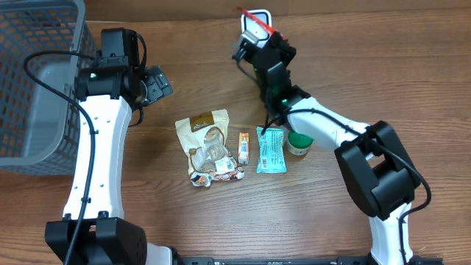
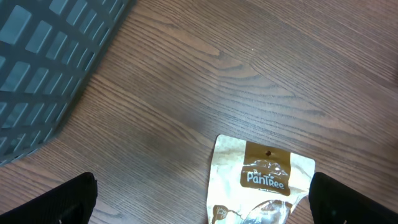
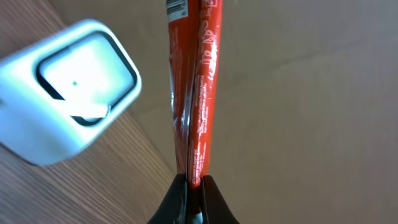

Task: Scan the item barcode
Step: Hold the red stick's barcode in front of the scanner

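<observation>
A thin red packet (image 3: 198,81) stands edge-on in my right gripper (image 3: 194,186), which is shut on its lower end. A bit of barcode (image 3: 176,7) shows at the packet's top left. To its left sits the white scanner (image 3: 68,93) with its dark-rimmed window. From overhead, the red packet (image 1: 259,18) is held over the scanner (image 1: 254,28) at the table's far edge, with the right gripper (image 1: 268,43) just below it. My left gripper (image 1: 154,85) is open and empty; its fingers (image 2: 68,200) hang above the wood next to a tan pouch (image 2: 264,180).
A grey mesh basket (image 1: 37,81) fills the far left. On the table's middle lie the tan pouch (image 1: 206,140), a small orange bar (image 1: 243,147), a teal packet (image 1: 270,149) and a green-lidded cup (image 1: 299,142).
</observation>
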### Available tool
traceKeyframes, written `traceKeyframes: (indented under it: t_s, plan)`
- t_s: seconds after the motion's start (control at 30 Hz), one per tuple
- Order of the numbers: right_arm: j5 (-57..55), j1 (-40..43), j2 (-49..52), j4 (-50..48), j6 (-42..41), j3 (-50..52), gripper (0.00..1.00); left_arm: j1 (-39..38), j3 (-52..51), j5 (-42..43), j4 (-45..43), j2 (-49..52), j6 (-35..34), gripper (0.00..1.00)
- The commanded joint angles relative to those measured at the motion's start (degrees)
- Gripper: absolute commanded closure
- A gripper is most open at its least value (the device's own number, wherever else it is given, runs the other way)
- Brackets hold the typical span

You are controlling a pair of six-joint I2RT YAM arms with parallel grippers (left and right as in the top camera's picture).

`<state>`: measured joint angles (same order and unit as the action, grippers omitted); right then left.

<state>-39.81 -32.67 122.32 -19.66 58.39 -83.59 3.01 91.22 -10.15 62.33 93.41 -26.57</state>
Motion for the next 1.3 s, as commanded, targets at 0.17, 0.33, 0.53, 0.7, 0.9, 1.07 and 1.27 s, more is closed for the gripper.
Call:
traceKeyframes:
  t_s: [0.17, 0.33, 0.53, 0.7, 0.9, 1.07, 1.27]
  plan:
    - [-1.0, 1.6, 4.7, -3.0, -5.5, -1.1, 0.97, 0.0, 0.5, -0.8, 0.0, -0.9, 0.2, 0.0]
    - [-0.8, 1.7, 7.5, -6.2, -5.4, -1.1, 0.96, 0.0, 0.5, -0.8, 0.0, -0.9, 0.2, 0.0]
    - [0.2, 1.7, 10.5, -12.7, -0.2, -1.1, 0.96, 0.0, 0.5, -0.8, 0.0, -0.9, 0.2, 0.0]
    - [2.2, 1.9, 11.6, -20.1, 7.7, -1.4, 0.96, 0.0, 0.5, -0.8, 0.0, -0.9, 0.2, 0.0]
    - [3.2, 2.5, 11.8, -20.2, 7.2, -2.4, 0.96, 0.0, 0.5, -0.8, 0.0, -0.9, 0.2, 0.0]
    - [4.4, 2.4, 13.1, -18.3, 7.3, -2.4, 0.96, 0.0, 0.5, -0.8, 0.0, -0.9, 0.2, 0.0]
    - [3.9, 2.4, 14.9, -18.0, 6.3, -2.4, 0.96, 0.0, 0.5, -0.8, 0.0, -0.9, 0.2, 0.0]
